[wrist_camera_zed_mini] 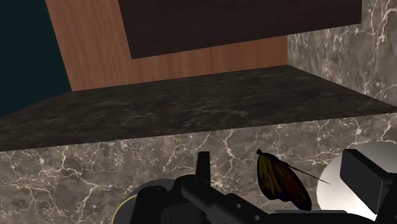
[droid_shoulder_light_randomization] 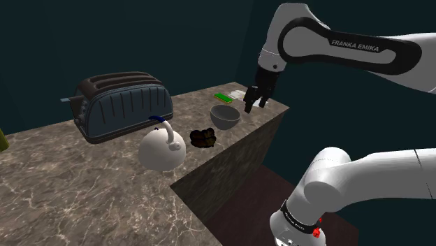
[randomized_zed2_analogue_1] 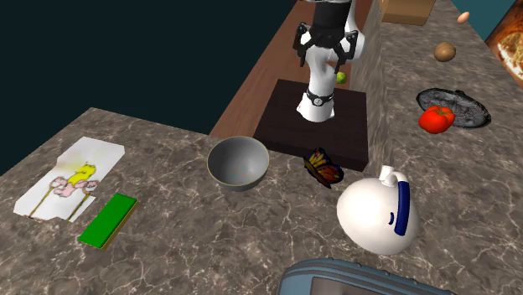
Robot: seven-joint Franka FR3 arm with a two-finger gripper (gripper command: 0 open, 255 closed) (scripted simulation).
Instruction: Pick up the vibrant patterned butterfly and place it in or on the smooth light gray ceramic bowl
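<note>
The butterfly (droid_shoulder_light_randomization: 204, 138), orange and brown with dark edges, stands on the marble counter between the grey bowl (droid_shoulder_light_randomization: 225, 117) and a white teapot (droid_shoulder_light_randomization: 162, 147). In the second exterior view the butterfly (randomized_zed2_analogue_1: 324, 168) sits right of the empty bowl (randomized_zed2_analogue_1: 239, 162). My gripper (droid_shoulder_light_randomization: 256, 103) hangs open above the counter's corner, right of the bowl and apart from both. In the wrist view the butterfly (wrist_camera_zed_mini: 280, 181) shows between my spread fingers (wrist_camera_zed_mini: 203, 167), well below them and untouched, with the bowl's rim (wrist_camera_zed_mini: 143, 197) beside it. The gripper (randomized_zed2_analogue_1: 328, 46) also appears at the top of the second exterior view.
A dark toaster (droid_shoulder_light_randomization: 122, 105) stands at the back of the counter. A green flat block (randomized_zed2_analogue_1: 109, 219) and a printed card (randomized_zed2_analogue_1: 71, 178) lie beyond the bowl. A tomato (randomized_zed2_analogue_1: 435, 118) rests on a dark plate. The counter edge (droid_shoulder_light_randomization: 237, 150) drops to a wooden floor.
</note>
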